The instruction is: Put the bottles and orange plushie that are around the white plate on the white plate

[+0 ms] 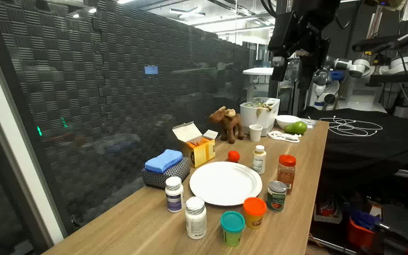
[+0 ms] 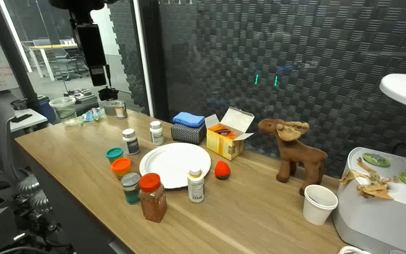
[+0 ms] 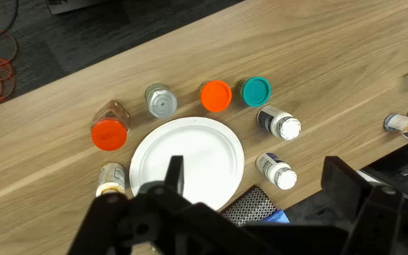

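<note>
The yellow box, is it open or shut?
Open. The yellow box has its flaps spread, with orange contents showing inside in both exterior views.

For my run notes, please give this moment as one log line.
gripper: open, in air, empty; plate: bare; bottles: upright, around plate; plushie: beside plate

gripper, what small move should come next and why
Probably lower the open gripper toward the white bottle nearest the blue cloth: in the wrist view it shows between the spread fingers, the gripper hangs high above the table, and the bottle stands off the plate.
</note>
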You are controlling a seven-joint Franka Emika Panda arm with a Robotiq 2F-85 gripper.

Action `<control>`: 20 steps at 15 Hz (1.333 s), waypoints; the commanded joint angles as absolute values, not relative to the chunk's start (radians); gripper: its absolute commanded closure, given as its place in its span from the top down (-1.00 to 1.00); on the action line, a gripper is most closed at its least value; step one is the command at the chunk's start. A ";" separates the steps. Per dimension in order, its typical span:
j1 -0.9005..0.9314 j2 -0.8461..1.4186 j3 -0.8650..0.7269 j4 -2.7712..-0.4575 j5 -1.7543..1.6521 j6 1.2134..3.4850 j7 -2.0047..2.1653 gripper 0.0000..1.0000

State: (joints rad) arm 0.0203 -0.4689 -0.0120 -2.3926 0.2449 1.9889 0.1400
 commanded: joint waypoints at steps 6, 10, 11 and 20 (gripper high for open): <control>0.012 -0.475 -0.005 -2.375 0.248 1.986 0.137 1.00; 0.010 -0.457 -0.004 -2.354 0.240 1.985 0.137 1.00; 0.012 -0.420 0.003 -2.321 0.233 1.994 0.139 1.00; 0.060 -0.037 0.133 -2.123 0.157 2.162 0.288 1.00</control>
